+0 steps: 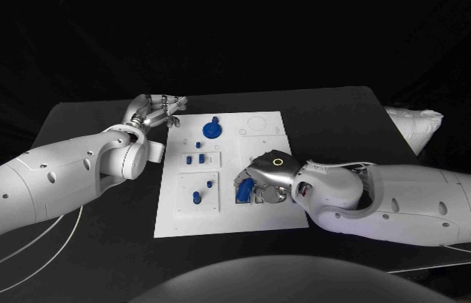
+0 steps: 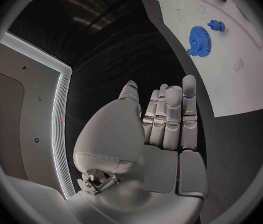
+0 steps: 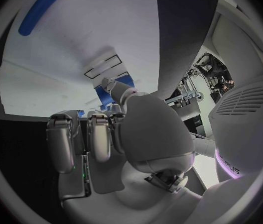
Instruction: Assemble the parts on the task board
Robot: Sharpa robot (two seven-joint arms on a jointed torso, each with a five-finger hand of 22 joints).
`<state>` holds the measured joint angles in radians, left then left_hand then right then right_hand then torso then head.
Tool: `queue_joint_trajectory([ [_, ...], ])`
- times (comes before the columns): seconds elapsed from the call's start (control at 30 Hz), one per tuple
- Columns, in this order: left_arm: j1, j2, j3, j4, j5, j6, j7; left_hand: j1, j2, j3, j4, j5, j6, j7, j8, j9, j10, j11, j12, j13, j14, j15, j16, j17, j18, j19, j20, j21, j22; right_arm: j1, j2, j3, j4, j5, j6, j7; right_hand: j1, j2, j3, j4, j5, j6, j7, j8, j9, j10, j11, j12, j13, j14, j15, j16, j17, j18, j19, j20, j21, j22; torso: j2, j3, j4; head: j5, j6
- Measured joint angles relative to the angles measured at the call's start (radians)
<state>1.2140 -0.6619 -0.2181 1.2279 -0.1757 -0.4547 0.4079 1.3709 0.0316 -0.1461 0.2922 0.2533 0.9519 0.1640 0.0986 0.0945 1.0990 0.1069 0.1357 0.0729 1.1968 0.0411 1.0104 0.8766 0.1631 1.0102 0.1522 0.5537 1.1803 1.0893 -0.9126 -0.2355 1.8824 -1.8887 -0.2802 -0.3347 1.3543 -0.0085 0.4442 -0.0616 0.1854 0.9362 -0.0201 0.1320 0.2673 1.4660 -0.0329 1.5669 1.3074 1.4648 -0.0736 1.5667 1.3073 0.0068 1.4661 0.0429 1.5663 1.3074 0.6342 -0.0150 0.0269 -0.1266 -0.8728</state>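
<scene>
The right hand (image 1: 263,180) grips a blue part (image 1: 244,191) over the board (image 1: 257,218) to seat it, while the left hand (image 1: 152,116) waits empty, fingers straight.

white task board (image 1: 265,221), blue parts (image 1: 211,127), black table (image 1: 333,119)

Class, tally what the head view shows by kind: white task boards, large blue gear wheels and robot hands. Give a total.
Task board: 1
Large blue gear wheel: 1
Robot hands: 2, the left robot hand and the right robot hand
Total: 4
</scene>
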Motion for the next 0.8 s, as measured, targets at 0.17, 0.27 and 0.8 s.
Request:
queue_joint_trajectory([
  [0.17, 0.0, -0.001, 0.0, 0.0, 0.0, 0.0, 0.0, 0.0, 0.0, 0.0, 0.0, 0.0, 0.0, 0.0, 0.0, 0.0, 0.0, 0.0, 0.0, 0.0, 0.0, 0.0, 0.0, 0.0, 0.0, 0.0, 0.0, 0.0, 0.0, 0.0, -0.013, 0.0, 0.013, 0.003, -0.036, 0.014, 0.004, 0.006, 0.0, 0.0, 0.0, 0.0, 0.0, 0.0, 0.0, 0.0, 0.0, 0.0, 0.0, 0.0, 0.0, 0.0, 0.0, 0.0, 0.0, 0.0, 0.0, 0.0, 0.0, 0.0004, -0.0001, 0.002, 0.0],
  [0.27, 0.0, -0.001, 0.0, 0.001, 0.0, 0.0, 0.0, 0.0, 0.0, 0.0, 0.0, 0.0, 0.0, 0.0, 0.0, 0.0, 0.0, 0.0, 0.0, 0.0, 0.0, 0.0, 0.0, 0.0, 0.0, 0.0, 0.0, 0.0, 0.0, 0.007, -0.024, -0.001, 0.024, 0.013, -0.059, 0.026, 0.007, 0.009, 0.0, 0.0, 0.0, 0.0, 0.0, 0.0, 0.0, 0.0, 0.0, 0.0, 0.0, 0.0, 0.0, 0.0, 0.001, 0.0, 0.0, 0.0, 0.0, 0.0, 0.0, 0.0005, -0.0001, 0.002, 0.0],
  [0.8, 0.0, 0.004, 0.0, -0.001, 0.0, 0.001, -0.002, 0.0, 0.0, -0.006, 0.0, 0.0, 0.0, 0.0, 0.005, 0.001, -0.007, 0.0, 0.004, 0.0, 0.0, 0.0, 0.0, 0.0, 0.0, 0.0, 0.0, 0.0, 0.0, 0.13, -0.133, 0.0, 0.08, 0.272, -0.14, 0.08, 0.006, 0.008, -0.049, 0.021, -0.01, 0.0, 0.0, 0.0, 0.0, 0.0, 0.0, 0.0, 0.0, 0.0, 0.0, 0.0, 0.001, 0.0, 0.0, 0.0, 0.0, 0.001, 0.0, -0.0007, -0.0002, 0.001, 0.0],
])
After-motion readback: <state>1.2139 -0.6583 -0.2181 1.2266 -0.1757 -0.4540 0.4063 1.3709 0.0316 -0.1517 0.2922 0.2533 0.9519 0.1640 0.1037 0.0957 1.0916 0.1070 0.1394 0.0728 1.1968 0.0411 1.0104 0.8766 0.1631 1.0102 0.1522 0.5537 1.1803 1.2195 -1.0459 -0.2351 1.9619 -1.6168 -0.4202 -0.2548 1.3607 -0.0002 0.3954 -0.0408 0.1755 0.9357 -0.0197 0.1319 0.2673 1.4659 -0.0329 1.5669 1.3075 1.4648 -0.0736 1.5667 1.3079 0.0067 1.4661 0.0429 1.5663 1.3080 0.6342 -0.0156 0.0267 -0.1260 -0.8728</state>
